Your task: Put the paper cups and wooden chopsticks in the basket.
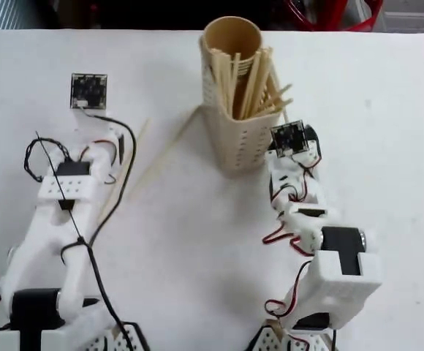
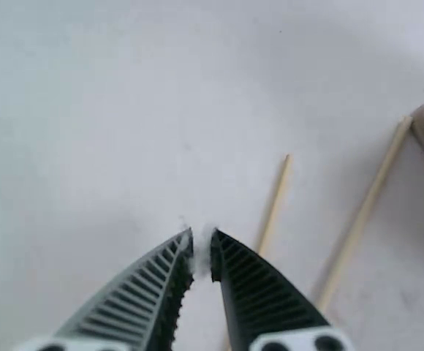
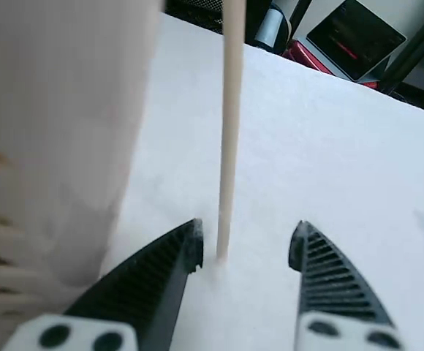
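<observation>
Table: a white table, with the basket standing between your two arms.
Basket: it already holds a paper cup and a bundle of chopsticks.
Loose sticks: two lie on the basket's left-arm side. The inner chopstick has one end at the basket's foot. The outer chopstick lies farther out, roughly parallel, and both slant back toward the arm bases.
Left gripper: its fingers are pressed together on nothing, just beside the outer chopstick on the side away from the basket. This arm is your nearer one. You would likely need to spread the fingers and shift across the stick's long axis.
Right gripper: spread wide against the basket's other side. A single chopstick runs between the jaws, unpinched.
Hard to tell: whether that single chopstick stands inside the basket or outside it. The outer chopstick's near end is hidden under the left arm.
</observation>
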